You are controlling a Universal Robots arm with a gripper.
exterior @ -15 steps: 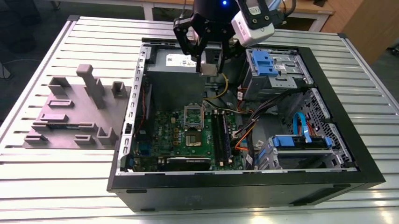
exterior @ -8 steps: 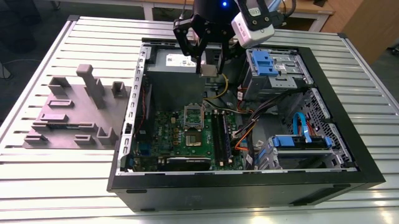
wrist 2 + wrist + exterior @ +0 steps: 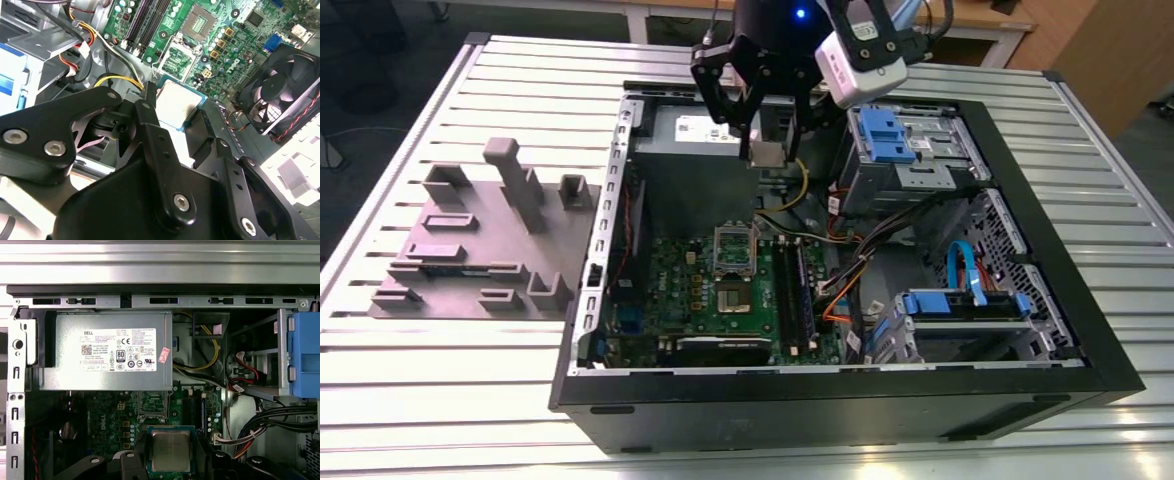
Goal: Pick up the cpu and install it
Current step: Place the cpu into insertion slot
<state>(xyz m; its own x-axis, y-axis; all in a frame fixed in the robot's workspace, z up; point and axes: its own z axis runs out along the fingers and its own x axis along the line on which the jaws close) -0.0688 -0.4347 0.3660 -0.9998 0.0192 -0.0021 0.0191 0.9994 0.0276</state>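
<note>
Hand (image 3: 769, 148) with cpu (image 3: 171, 451) above motherboard (image 3: 700, 290)

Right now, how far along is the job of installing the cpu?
Done: the cpu is picked up and clamped in the gripper. In hand: the gripper holds it in the air above the open case. Left: the socket on the motherboard looks empty, so the cpu is not yet seated.
</note>
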